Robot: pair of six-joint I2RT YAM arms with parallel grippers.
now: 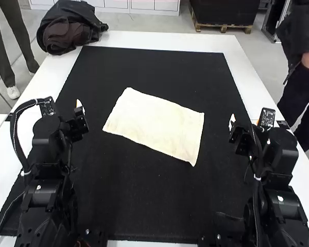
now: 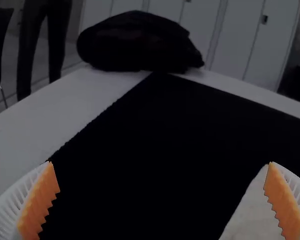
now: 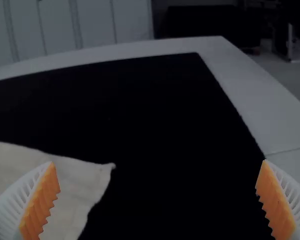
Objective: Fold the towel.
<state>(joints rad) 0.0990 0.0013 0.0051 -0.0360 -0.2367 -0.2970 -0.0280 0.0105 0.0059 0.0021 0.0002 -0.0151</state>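
A cream, four-cornered cloth towel (image 1: 157, 123) lies spread on a black rectangular mat (image 1: 144, 206), between the fingers of the left gripper (image 1: 79, 107) and right gripper (image 1: 243, 122), apart from both wide-set pairs. Beyond the left fingers sits a dark, rumpled bundle (image 1: 67, 31), perhaps a bag.

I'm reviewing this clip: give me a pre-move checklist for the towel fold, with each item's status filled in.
1. Left gripper open and holding nothing: ok.
2. Right gripper open and holding nothing: ok.
3. Towel spread flat, all four corners exposed: ok.
4. Towel squared up with the black mat: not ok, it lies at an angle.
5. Towel a single layer, with no fold already in it: cannot tell.
6. Dark bundle at the table's far left corner, away from the towel: ok.
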